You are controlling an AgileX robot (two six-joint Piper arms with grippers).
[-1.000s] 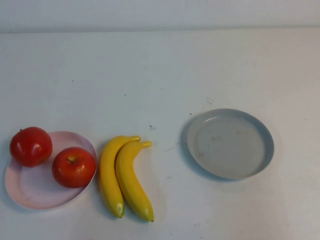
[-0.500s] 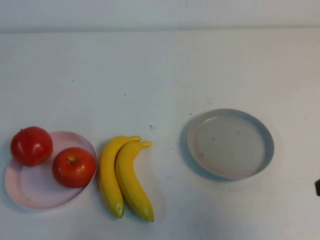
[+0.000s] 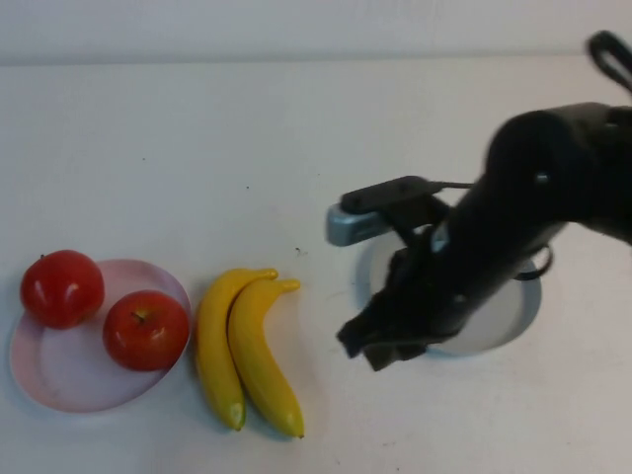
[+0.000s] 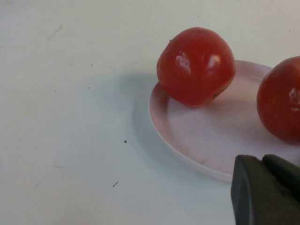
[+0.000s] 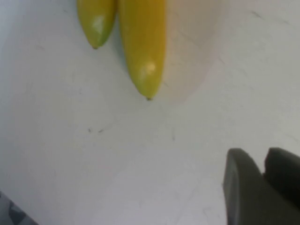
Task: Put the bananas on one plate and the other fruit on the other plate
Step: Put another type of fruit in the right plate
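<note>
**Right arm closes on the bananas from their right**

While both apples [image 3: 104, 311] already sit on the pale pink plate [image 3: 59, 380] at the near left, we judge that only the bananas [image 3: 242, 346] remain to be dealt with, and they lie on the bare table [image 3: 197, 148] just right of that plate, well apart from the grey-blue plate [image 3: 513, 306] at the right.

We see the right gripper [image 3: 380, 346] low over the table at the left edge of the grey-blue plate, between that plate and the bananas. The fruit lies to its left, near but not touching. Both bananas run near to far, side by side and touching, stems far and tips near, so we reckon a grasp should cross that axis, taking the right-hand banana first. In the right wrist view the banana tips [image 5: 140, 56] show ahead of the dark fingers [image 5: 243, 192]; these look close together, yet we cannot tell their state for certain.

Our left gripper [image 4: 265, 190] hangs beside the near rim of the pink plate, next to the apples; its fingers seem together, though we cannot tell that either. We judge the right arm to be the one placed for the carry to the right.
</note>
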